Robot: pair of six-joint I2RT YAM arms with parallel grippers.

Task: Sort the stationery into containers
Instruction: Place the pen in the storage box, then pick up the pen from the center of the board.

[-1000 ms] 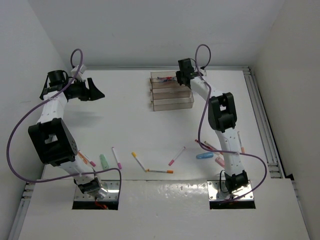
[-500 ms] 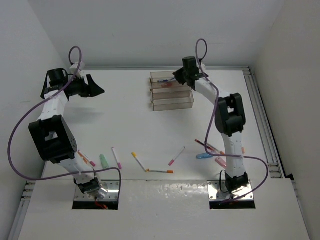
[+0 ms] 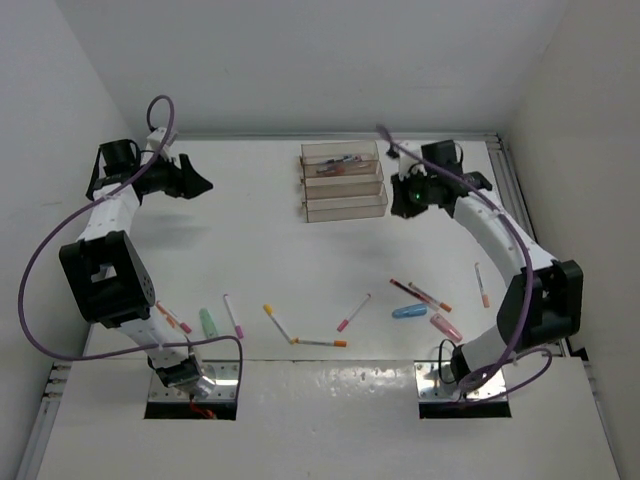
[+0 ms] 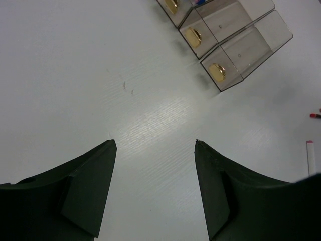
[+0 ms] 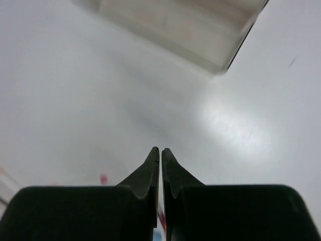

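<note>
Near the top middle of the overhead view, three clear trays (image 3: pixel 343 190), long and thin, joined like little steps. Inside the back tray (image 3: pixel 312 151), a few pens (image 3: pixel 344 160) with red and pink bits.

Lots more stationery lying loose on the white surface (image 3: pixel 280 250), low in that view. At lower left, an orange-tipped pen (image 3: pixel 172 318), a green stubby piece (image 3: pixel 208 322) and a pink-tipped pen (image 3: pixel 232 315), side by side with gaps between. In the lower middle, a yellow-tipped pen (image 3: pixel 277 322) meeting an orange-capped pen (image 3: pixel 320 342) end to end, with a pink-ended pen (image 3: pixel 354 312) just to the right. At lower right, two red pens (image 3: pixel 420 293) close together, a blue stubby piece (image 3: pixel 408 311) below them, a pink stubby piece (image 3: pixel 445 325) beside that, and a lone pen (image 3: pixel 482 285) further right.

Left hand (image 3: pixel 204 183) at upper left, well apart from the trays. Fingers (image 4: pixel 90 186) spread wide, holding nothing, only bare surface between them. Trays seen again at the upper right of its own camera view (image 4: pixel 251 55), with a gold dot (image 4: pixel 216 72) on each near end.

Right hand (image 3: pixel 403 200) just to the right of the front tray (image 3: pixel 347 211). Fingers (image 5: pixel 150 170) pressed tight together, nothing pinched between. Blurry tray corner (image 5: pixel 200 35) at the top of its own view.
</note>
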